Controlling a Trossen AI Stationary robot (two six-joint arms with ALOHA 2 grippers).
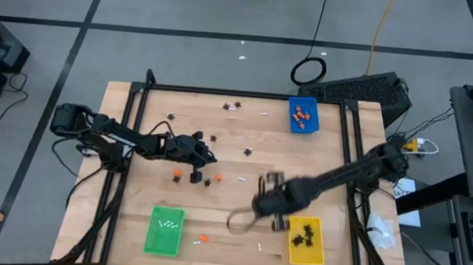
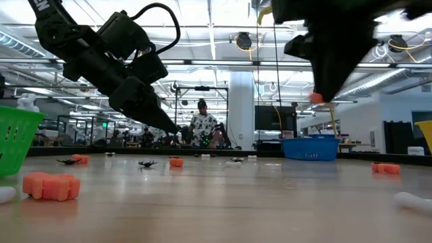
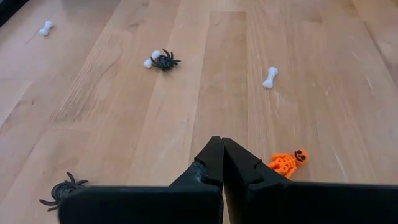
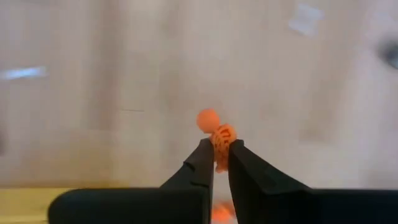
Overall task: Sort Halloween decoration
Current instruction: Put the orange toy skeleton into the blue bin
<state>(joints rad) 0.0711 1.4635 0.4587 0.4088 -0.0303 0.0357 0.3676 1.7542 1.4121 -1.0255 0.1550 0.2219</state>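
My right gripper (image 4: 217,144) is up above the table's near middle (image 1: 268,204), shut on a tiny orange skeleton (image 4: 219,134). My left gripper (image 3: 222,146) hangs shut over the table's left middle (image 1: 209,157), touching nothing. Another orange skeleton (image 3: 287,162) lies on the wood just beside its tips. Black spiders (image 3: 165,60) and white bones (image 3: 269,76) lie scattered on the tabletop. My right gripper pinches the orange skeleton's body (image 4: 221,142) between its two fingertips, coming from above and pointing steeply down. The round head (image 4: 207,118) sticks out past the tips. The trinket (image 2: 316,98) is lifted well clear of the table.
A blue tray (image 1: 303,115) with orange pieces stands at the far right. A yellow tray (image 1: 315,255) with black spiders sits at the near right, a green tray (image 1: 164,230) with white bones at the near left. A person (image 2: 202,125) stands beyond the table.
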